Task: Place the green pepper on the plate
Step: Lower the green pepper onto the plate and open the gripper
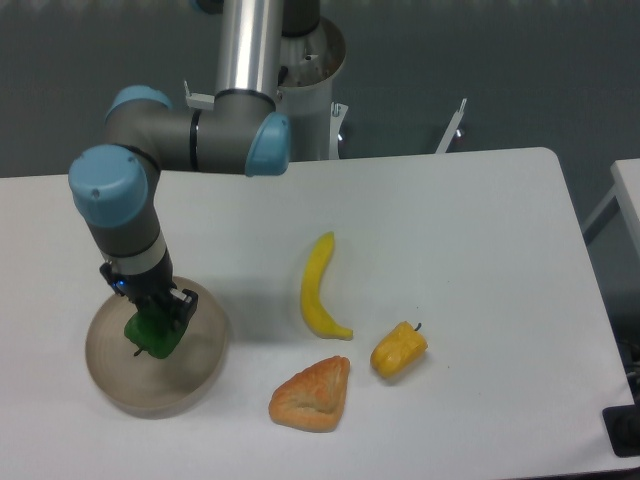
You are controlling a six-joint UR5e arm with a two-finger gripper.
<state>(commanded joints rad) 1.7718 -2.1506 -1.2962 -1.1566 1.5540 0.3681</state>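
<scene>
Glossy green pepper (153,334), dark stem, over plate (200,375).

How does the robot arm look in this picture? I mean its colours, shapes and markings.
The arm is built of silver-grey metal tubes joined by dark grey joints, each closed with a round light-blue cap. A thick shiny tube rises out of the picture. The end effector is small, black and blocky, with a tiny blue light. No markings are readable.

Even, diffuse overhead light keeps the white table (450,250) bright without harsh glare, the banana (320,290), croissant (312,396) and plate (200,375) cast only soft, short shadows, a faint sheen runs down the arm's (245,50) metal tube, and the whole picture is slightly soft and grainy.
</scene>
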